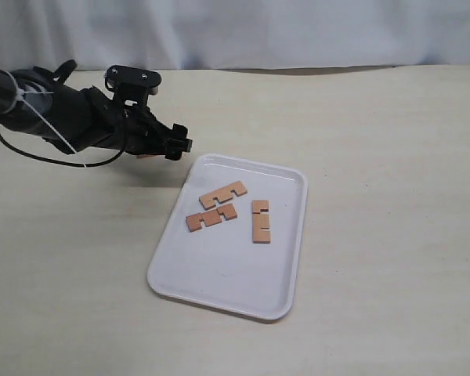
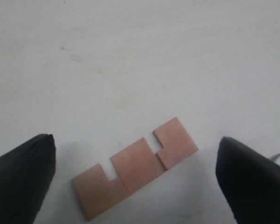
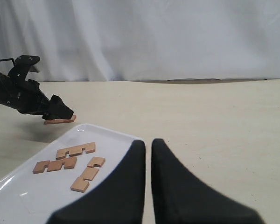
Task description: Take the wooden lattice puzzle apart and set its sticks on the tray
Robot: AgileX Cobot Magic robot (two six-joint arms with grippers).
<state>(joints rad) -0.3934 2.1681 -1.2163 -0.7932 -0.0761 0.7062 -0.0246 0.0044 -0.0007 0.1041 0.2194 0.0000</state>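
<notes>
The wooden lattice puzzle as an interlocked grid is out of view; only separate sticks show. One notched reddish-brown stick [image 2: 135, 168] lies flat on the table just left of the white tray [image 1: 219, 266]. My left gripper [image 2: 135, 140] stands open over it, one black finger on each side, neither touching it. In the exterior view this gripper [image 1: 176, 145] hides most of that stick [image 1: 145, 156]. Three more sticks lie on the tray [image 1: 223, 194] [image 1: 211, 218] [image 1: 260, 221]. My right gripper [image 3: 148, 142] is shut on nothing, raised well above the table.
The pale table [image 1: 376, 157] stretches around the tray. A white curtain [image 3: 154, 37] closes the back. The left arm's cable [image 1: 39, 153] loops over the table at the far left.
</notes>
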